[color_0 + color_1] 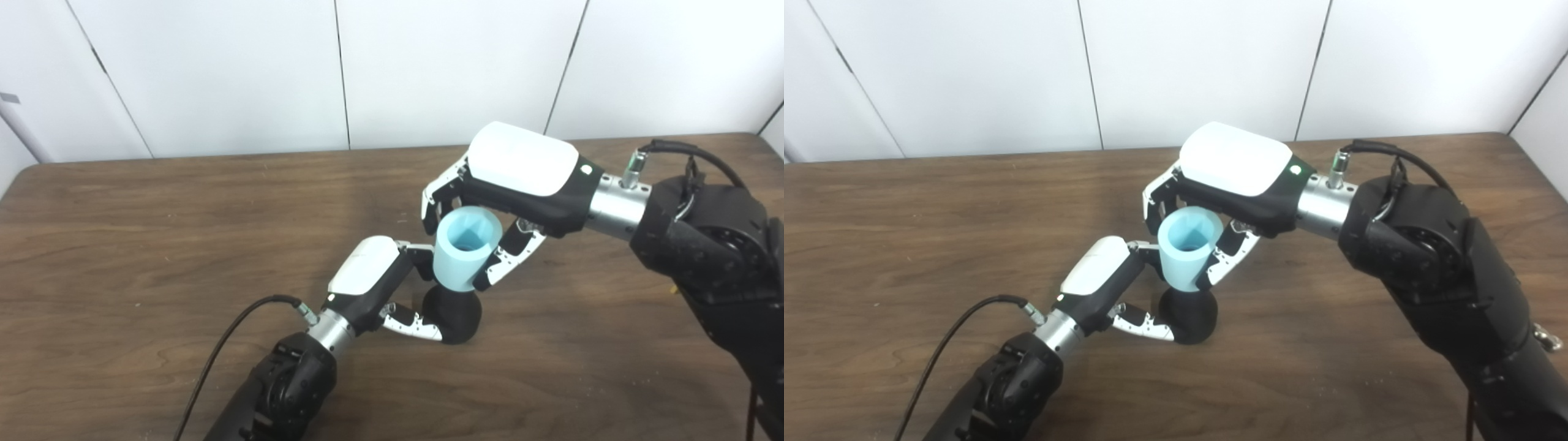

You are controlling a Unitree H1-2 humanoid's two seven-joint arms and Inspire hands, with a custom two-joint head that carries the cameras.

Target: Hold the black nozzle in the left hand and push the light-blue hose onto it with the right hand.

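**Hose meets nozzle, both hands engaged**

My left hand (pixel 373 285) is wrapped around the rounded black plastic nozzle (pixel 454 315), thumb curled along its near side and fingers behind it, so the piece stays braced low on the brown wood-grain table (pixel 153 245). I judge that grip is there to keep the nozzle from tipping or sliding while force comes from above.

My right hand (pixel 490 202) is clamped on the short light-blue tube of hose (pixel 465 248), fingers on its far side and thumb on the near right, palm above. I hold it near the open top end so the lower end is free to seat. The hose stands slightly tilted, its bottom touching the nozzle's top; how far it has slid on I cannot tell.

Behind the table stand plain white wall panels (pixel 245 73).
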